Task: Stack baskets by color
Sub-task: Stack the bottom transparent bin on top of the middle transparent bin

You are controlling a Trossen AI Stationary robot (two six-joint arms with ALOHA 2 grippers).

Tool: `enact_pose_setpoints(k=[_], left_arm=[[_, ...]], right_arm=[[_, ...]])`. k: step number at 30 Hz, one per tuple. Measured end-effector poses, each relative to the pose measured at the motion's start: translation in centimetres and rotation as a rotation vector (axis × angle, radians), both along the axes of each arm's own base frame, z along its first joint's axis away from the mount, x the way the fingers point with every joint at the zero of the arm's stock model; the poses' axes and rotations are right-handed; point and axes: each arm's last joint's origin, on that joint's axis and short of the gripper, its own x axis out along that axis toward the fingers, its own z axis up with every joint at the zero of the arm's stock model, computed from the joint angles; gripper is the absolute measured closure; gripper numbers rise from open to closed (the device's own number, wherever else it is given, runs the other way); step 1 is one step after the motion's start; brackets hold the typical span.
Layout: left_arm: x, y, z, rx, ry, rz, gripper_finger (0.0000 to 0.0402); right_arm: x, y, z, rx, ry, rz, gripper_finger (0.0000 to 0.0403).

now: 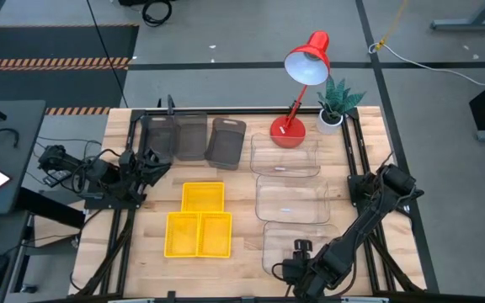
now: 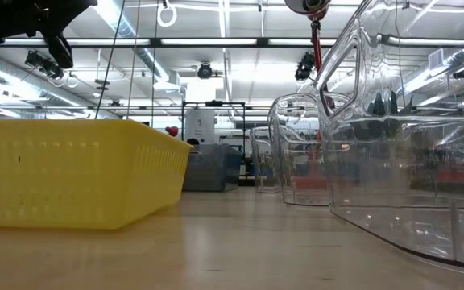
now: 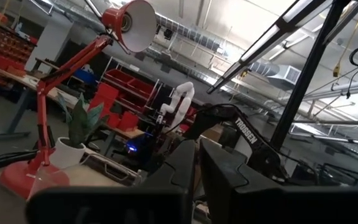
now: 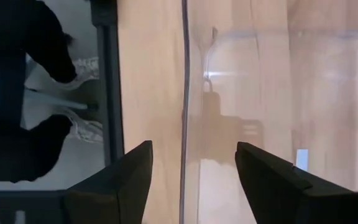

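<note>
Three clear baskets stand in a column on the table's right: far, middle, near. Three yellow baskets lie flat left of centre, two side by side and the third just beyond them. Three dark-grey ones sit in a row at the far left. My right gripper is open and points steeply down over the near clear basket's near-left part, one finger on either side of its upright wall, apart from it. My left gripper is shut, raised at the table's left, holding nothing.
A red desk lamp and a small potted plant stand at the far edge behind the clear baskets. A person's shoes show on the floor just beyond the table's edge by my right gripper. Bare wood lies between the yellow and clear baskets.
</note>
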Motion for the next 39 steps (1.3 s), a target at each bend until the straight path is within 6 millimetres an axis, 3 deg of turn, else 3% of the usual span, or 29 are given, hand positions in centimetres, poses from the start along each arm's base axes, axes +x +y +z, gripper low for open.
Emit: enact_pose_setpoints(k=[4,10,24,27,32,39], left_arm=[[0.0,0.0,0.0,-0.003,0.000,-0.002,0.0371],[0.0,0.0,0.0,-0.003,0.002,-0.002,0.0366],[0.0,0.0,-0.1,-0.002,0.005,-0.003,0.0366],[0.0,0.0,-0.1,-0.002,0.005,-0.003,0.0366],[0.0,0.0,0.0,-0.003,0.004,-0.004,0.0373],[0.0,0.0,0.0,-0.003,0.004,-0.003,0.0366]], right_arm=[[0.1,0.2,-1.3,-0.033,0.034,0.010,0.0179],[0.3,0.0,-2.5,-0.063,0.074,0.021,0.0228],[1.1,-0.5,-3.0,-0.004,0.137,0.008,0.0388],[1.2,-0.6,-3.0,0.013,0.153,0.008,0.0393],[1.7,-0.5,-1.9,0.043,0.175,0.010,0.0390],[2.3,0.2,1.5,0.066,0.176,0.038,0.0397]])
